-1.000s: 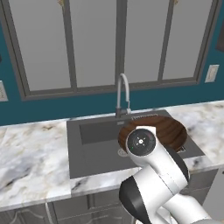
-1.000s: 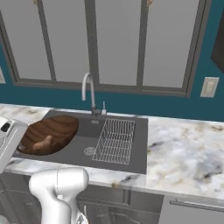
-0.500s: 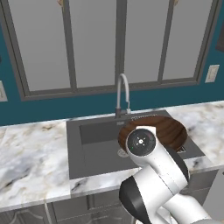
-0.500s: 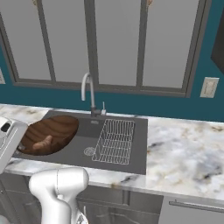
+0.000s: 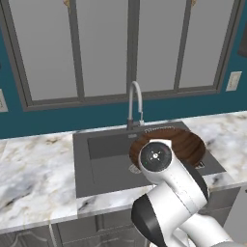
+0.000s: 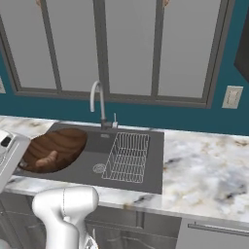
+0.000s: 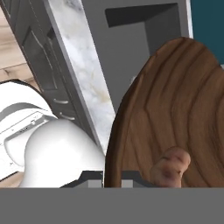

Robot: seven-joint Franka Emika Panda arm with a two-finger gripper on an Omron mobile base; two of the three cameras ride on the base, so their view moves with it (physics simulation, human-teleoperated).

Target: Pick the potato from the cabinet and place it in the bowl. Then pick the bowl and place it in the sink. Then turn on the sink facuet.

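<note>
My gripper (image 7: 113, 180) is shut on the rim of the dark wooden bowl (image 7: 183, 109), which I hold tilted in the air over the front of the sink (image 5: 99, 164). The tan potato (image 7: 171, 166) lies inside the bowl, close to my fingers. In the right base view the bowl (image 6: 58, 146) with the potato (image 6: 48, 158) overlaps the left end of the sink (image 6: 151, 146). In the left base view the bowl (image 5: 185, 144) sits behind my white hand. The silver gooseneck sink facuet (image 5: 136, 103) stands at the basin's back edge. The cabinet is in view under the worktop.
A wire-mesh rack (image 6: 127, 156) fills the right part of the basin. White-grey marble worktop (image 6: 204, 165) runs on both sides of the sink. Frosted grey-framed panes (image 5: 101, 43) line the wall behind, and a wall socket (image 6: 232, 97) is at the right.
</note>
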